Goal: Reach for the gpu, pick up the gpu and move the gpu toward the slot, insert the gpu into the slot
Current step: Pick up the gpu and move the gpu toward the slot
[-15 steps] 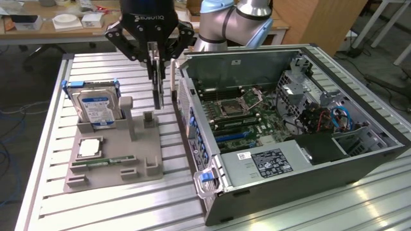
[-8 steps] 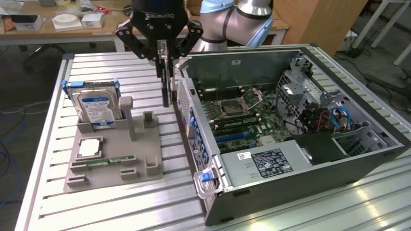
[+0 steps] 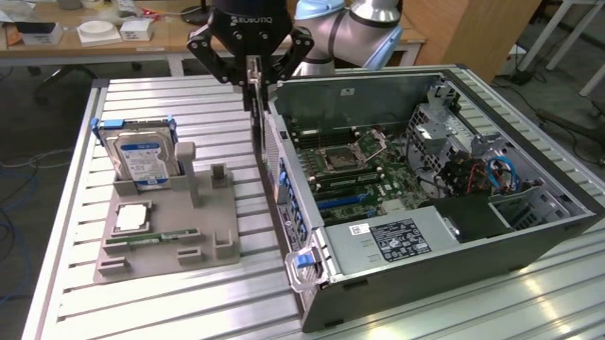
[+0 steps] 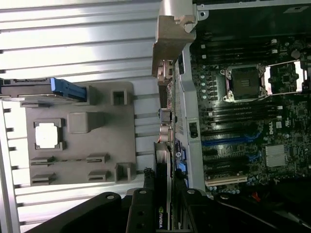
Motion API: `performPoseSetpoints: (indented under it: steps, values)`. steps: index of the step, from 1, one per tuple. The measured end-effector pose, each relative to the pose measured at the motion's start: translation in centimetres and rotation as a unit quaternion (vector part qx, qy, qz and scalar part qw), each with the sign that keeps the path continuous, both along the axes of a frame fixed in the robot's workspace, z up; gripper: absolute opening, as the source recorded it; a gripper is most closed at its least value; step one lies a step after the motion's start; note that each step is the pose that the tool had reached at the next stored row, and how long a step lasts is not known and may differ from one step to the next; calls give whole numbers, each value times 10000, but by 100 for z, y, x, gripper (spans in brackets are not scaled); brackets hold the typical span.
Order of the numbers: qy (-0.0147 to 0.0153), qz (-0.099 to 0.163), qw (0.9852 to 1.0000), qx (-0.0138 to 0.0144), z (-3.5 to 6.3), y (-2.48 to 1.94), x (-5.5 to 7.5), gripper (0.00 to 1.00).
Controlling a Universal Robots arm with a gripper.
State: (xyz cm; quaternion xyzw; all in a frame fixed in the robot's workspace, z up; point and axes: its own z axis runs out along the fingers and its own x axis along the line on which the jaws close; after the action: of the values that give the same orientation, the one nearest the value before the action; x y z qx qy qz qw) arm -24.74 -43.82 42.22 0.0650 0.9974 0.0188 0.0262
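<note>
A: Broadly, what do we read here, from largest to smallest?

B: We begin with the slatted metal table [image 3: 170, 99]. It carries the open computer case [image 3: 492, 234] toward the exterior view's right and the grey holder tray [image 3: 161, 241] toward its left. On the tray we note a blue-labelled hard drive [image 3: 138, 159] standing upright and a small memory stick [image 3: 151, 239] standing on its long edge.

A: And the gpu?

B: We find the gpu [image 3: 253, 99] off the tray, held upright and edge-on in the air. It is close along the case wall that faces the tray; whether it is over that wall or just outside it we cannot tell. It is seated in no slot of the motherboard [image 3: 350, 170]. The pincer [image 3: 253, 79] is closed partway, its fingers [image 4: 145, 204] clamped on the card's two flat faces. The silver end bracket [image 4: 171, 43] lies at the far end from the wrist.

A: How do we judge it will handle?

B: We judge it light, thin and stiff, yet fragile: its contact edge and small parts would not bear knocks or twisting. A hold across both faces, clear of the contact edge, seems soundest to us.
</note>
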Motion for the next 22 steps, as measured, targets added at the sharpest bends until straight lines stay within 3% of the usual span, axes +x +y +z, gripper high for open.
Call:
performPoseSetpoints:
  steps: [11, 22]
  values:
    - [0, 138, 9999, 25, 13, 0, 146, 26]
    - [2, 210, 9998, 42, 33, 0, 406, 26]
